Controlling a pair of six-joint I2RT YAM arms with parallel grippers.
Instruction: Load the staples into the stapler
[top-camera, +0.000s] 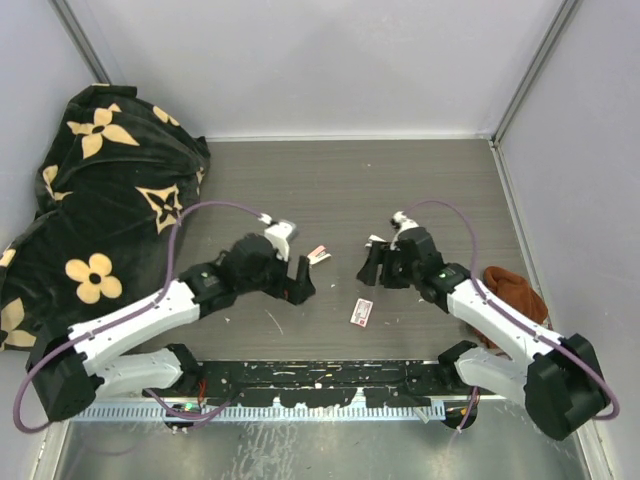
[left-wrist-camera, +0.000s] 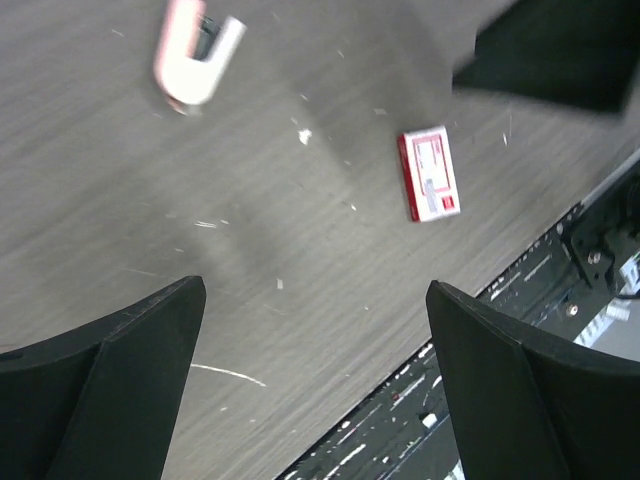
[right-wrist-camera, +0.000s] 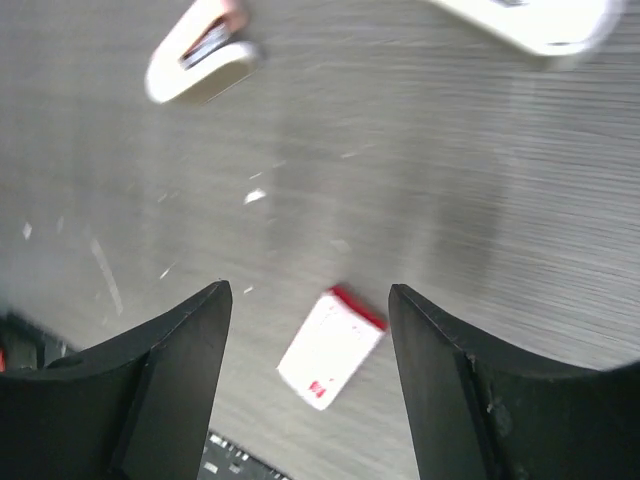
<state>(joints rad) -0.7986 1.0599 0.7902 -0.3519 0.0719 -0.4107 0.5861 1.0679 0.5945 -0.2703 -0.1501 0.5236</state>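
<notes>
The staples' small red-and-white box (top-camera: 361, 311) lies flat on the grey table, between and just in front of the two grippers. A small white stapler (top-camera: 318, 255) with a red end lies farther back, close to my left gripper (top-camera: 298, 283). The left wrist view has the stapler (left-wrist-camera: 195, 60) at top left and the box (left-wrist-camera: 430, 173) to the right, both ahead of my open left gripper (left-wrist-camera: 315, 330). My right gripper (right-wrist-camera: 310, 295) hangs open above the box (right-wrist-camera: 330, 350), which shows between its fingers. The stapler (right-wrist-camera: 200, 60) lies beyond. No loose staple strips show.
A black blanket with cream flowers (top-camera: 100, 180) is heaped at the left. A brown cloth (top-camera: 515, 290) lies by the right wall. A black rail (top-camera: 320, 385) runs along the near edge. A white rounded shape (right-wrist-camera: 530, 25) is cut off by the right wrist view's top edge.
</notes>
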